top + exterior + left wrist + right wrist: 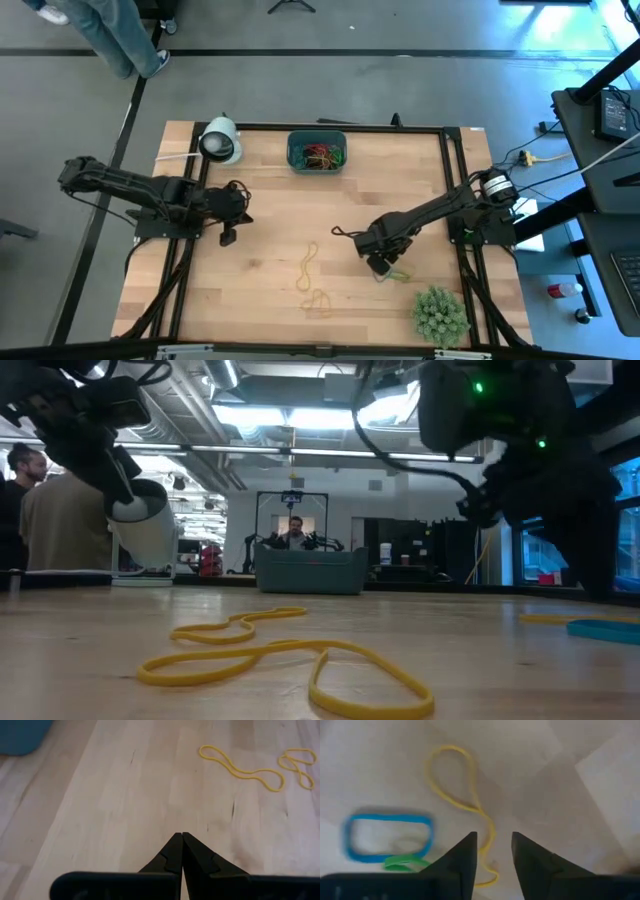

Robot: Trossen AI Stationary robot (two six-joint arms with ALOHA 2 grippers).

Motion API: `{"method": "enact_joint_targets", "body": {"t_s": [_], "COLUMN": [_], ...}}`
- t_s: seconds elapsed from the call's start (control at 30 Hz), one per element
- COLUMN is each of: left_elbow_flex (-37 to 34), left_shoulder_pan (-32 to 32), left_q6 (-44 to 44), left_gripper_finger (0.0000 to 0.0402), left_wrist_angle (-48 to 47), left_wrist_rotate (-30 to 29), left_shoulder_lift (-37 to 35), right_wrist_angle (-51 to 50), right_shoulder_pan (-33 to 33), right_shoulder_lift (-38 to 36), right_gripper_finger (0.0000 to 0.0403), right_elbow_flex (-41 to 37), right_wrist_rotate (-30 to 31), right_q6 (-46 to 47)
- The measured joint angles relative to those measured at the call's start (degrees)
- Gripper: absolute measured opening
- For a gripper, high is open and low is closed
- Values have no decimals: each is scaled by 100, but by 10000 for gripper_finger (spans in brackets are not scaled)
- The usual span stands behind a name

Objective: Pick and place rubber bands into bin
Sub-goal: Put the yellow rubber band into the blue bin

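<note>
The teal bin [316, 152] sits at the table's far middle with several red, green and orange rubber bands inside. Two yellow bands [308, 265] [317, 300] lie flat on the wood near the middle front. My right gripper [380, 265] is open, low over a twisted yellow band [465, 795] that runs between its fingertips. A blue band [387, 837] and a green band [402, 864] lie just beside that band. My left gripper [228, 237] is shut and empty, left of centre, above bare wood [182, 837].
A white lamp stands at the far left next to the bin. A spiky green plant [440, 315] stands at the near right corner, close to my right arm. People show in the room beyond the table [40, 510].
</note>
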Motion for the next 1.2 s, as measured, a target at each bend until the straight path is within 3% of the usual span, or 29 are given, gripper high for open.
{"method": "enact_joint_targets", "body": {"t_s": [0.27,0.37,0.53,0.67,0.77,1.03,1.2], "left_elbow_flex": [0,0,0,0,0,0,0], "left_shoulder_pan": [0,0,0,0,0,0,101], "left_q6": [177,175,175,175,180,221,223], "left_gripper_finger": [2,2,2,2,2,2,2], "left_wrist_angle": [9,9,58,111,144,503,545], "left_wrist_rotate": [94,107,94,91,87,-274,-347], "left_shoulder_lift": [-71,-71,-71,-69,-69,-66,-64], "right_wrist_angle": [751,1040,1103,758,525,51,-280], "right_shoulder_pan": [-8,-15,-23,-18,-47,-537,-1267], "right_shoulder_lift": [-47,-69,-54,-180,-749,-1910,-1857], "right_gripper_finger": [126,100,14,7,3,1,1], "right_elbow_flex": [-670,-865,-838,-605,-454,264,1272], "right_wrist_rotate": [-231,-337,-383,-319,-214,1012,1905], "right_q6": [45,193,424,418,509,863,-143]}}
